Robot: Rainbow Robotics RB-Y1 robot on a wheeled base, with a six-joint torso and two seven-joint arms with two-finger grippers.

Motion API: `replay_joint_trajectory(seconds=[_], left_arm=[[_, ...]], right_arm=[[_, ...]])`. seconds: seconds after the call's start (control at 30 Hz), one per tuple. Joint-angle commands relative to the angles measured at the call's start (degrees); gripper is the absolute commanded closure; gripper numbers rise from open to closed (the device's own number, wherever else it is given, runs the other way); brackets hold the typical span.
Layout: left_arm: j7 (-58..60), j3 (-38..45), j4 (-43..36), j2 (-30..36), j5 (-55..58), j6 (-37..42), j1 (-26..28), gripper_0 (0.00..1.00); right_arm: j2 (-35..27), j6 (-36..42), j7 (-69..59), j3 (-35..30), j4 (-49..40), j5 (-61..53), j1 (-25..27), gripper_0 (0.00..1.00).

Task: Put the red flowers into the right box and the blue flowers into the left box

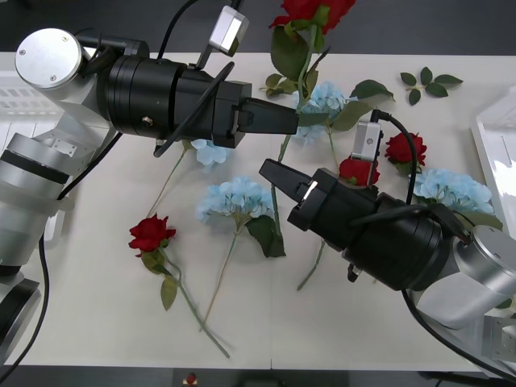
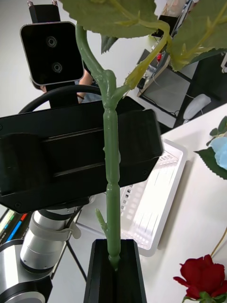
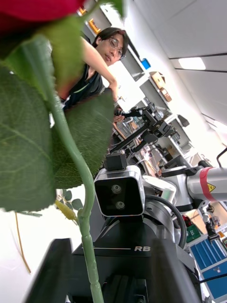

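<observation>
Right gripper [image 1: 270, 171], low on the stem [image 2: 111, 156] of the raised red rose [image 1: 310, 12]: jaws pressed together on that stem, which runs away from them, long axis strongly tilted above the table [image 1: 97, 322]. Left gripper [image 1: 292, 119], higher on the same stem, below the leaves: jaws spread, the stem passing between them without visible contact, as the left wrist view shows and the front view cannot. Right box [image 1: 493, 153] lies well right of the stem, so the right arm is judged nearer. The right wrist view adds the left box [image 2: 156, 208] beyond the stem.
</observation>
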Motion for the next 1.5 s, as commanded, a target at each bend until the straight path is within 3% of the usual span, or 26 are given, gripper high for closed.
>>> replay_joint_trajectory(seconds=[0.03,0.4,0.67,0.87,1.2,1.5], left_arm=[[-1.52,1.22,-0.98,-0.12,0.89,-0.36,-1.84,0.0],[-1.52,1.22,-0.98,-0.12,0.89,-0.36,-1.84,0.0],[-1.52,4.39,-0.89,1.99,-4.03,-3.26,-0.08,0.0],[-0.82,6.67,-0.98,5.86,-11.42,-3.26,-0.17,0.0],[5.51,6.67,-0.98,17.46,-16.43,-5.46,2.03,0.0],[15.97,6.58,-0.89,22.82,-28.29,-5.28,2.65,0.0]], right_arm=[[-0.14,-0.09,0.69,-0.06,-1.85,-0.3,-0.41,1.0],[-3.22,-0.79,0.69,-0.15,-1.85,-1.36,-0.5,1.0],[-16.23,-5.89,0.37,-0.86,-1.85,-7.34,-1.73,1.0],[-28.0,-9.49,-7.89,-1.82,-1.15,-7.25,-1.91,1.0],[-43.74,-7.91,-10.09,-2.09,9.93,-6.9,-1.82,1.0],[-52.17,4.84,-10.09,-2.0,26.63,-3.47,-0.77,1.0]])
